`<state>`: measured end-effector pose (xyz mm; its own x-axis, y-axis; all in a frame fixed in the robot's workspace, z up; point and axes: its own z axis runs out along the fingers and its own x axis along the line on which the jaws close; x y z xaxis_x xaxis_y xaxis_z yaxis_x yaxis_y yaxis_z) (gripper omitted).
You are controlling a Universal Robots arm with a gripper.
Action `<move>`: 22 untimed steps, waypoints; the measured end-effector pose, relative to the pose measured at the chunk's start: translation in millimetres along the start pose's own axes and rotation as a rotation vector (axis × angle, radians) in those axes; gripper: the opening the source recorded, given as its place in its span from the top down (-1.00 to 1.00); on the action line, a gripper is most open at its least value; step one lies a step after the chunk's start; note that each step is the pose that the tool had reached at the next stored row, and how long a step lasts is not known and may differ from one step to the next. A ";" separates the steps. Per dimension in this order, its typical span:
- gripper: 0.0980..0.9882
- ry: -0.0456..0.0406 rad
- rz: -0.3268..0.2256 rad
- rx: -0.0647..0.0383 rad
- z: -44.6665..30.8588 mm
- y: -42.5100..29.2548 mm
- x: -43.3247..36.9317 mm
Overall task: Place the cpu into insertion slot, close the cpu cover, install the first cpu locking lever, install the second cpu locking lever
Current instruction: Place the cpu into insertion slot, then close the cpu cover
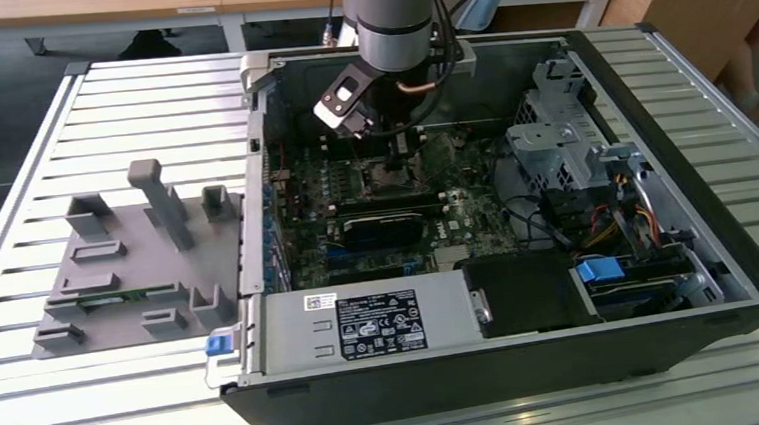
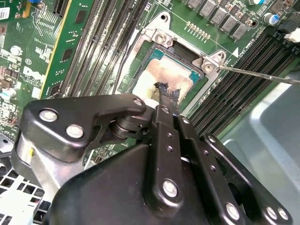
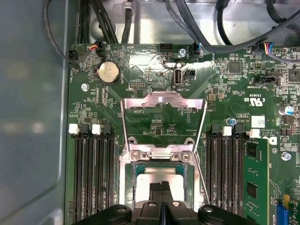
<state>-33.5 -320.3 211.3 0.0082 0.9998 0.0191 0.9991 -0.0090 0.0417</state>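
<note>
The cpu lies flat in the insertion slot, its dull silver face turned up inside the metal rim. The cpu cover stands swung open on its hinge, and green board shows through its square window. My gripper hangs straight over the chip with its black fingers pressed together and nothing between them. Their tip is at the cpu's face. A thin wire locking lever sticks out free beside the socket. In the exterior view the gripper reaches down into the open computer case.
Long black memory slots flank the socket, and a green memory stick stands in one. Cables hang along the case wall. The power supply, a drive cage and a grey fixture block surround the work area.
</note>
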 end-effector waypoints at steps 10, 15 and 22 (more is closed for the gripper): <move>0.96 0.0001 0.000 -0.009 -4.0 0.0 0.1; 0.96 0.0002 0.000 -0.014 -7.6 -0.2 0.2; 0.96 0.0002 -0.001 -0.015 -18.7 -0.6 0.4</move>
<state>-34.8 -320.3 230.0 0.0077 0.9998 0.0192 0.9983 -0.0088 0.0569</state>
